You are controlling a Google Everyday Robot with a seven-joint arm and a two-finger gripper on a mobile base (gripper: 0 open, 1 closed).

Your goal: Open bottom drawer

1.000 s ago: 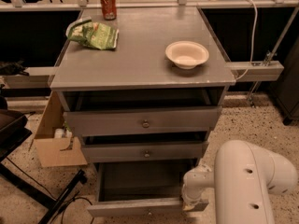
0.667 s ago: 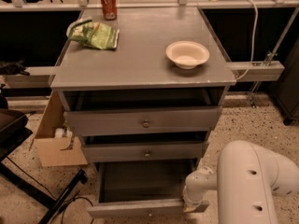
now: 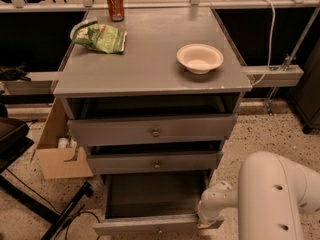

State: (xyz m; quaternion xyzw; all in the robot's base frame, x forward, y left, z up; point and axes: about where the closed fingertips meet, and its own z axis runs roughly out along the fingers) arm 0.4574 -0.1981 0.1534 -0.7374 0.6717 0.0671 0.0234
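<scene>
The grey cabinet (image 3: 150, 69) has three drawers. The bottom drawer (image 3: 150, 204) is pulled far out, showing its shallow grey tray; its slim front (image 3: 145, 227) sits at the lower edge of the view. The middle drawer (image 3: 155, 162) and the top drawer (image 3: 152, 130) stand slightly out, each with a small round knob. My white arm (image 3: 270, 199) comes in from the lower right. My gripper (image 3: 206, 218) is at the right end of the bottom drawer's front.
On the cabinet top are a white bowl (image 3: 199, 58), a green chip bag (image 3: 100, 37) and a red can (image 3: 115, 4). A cardboard box (image 3: 57, 154) stands on the floor at left, with black chair legs (image 3: 45, 209) beside it. A grey shelf arm (image 3: 272, 75) sticks out at right.
</scene>
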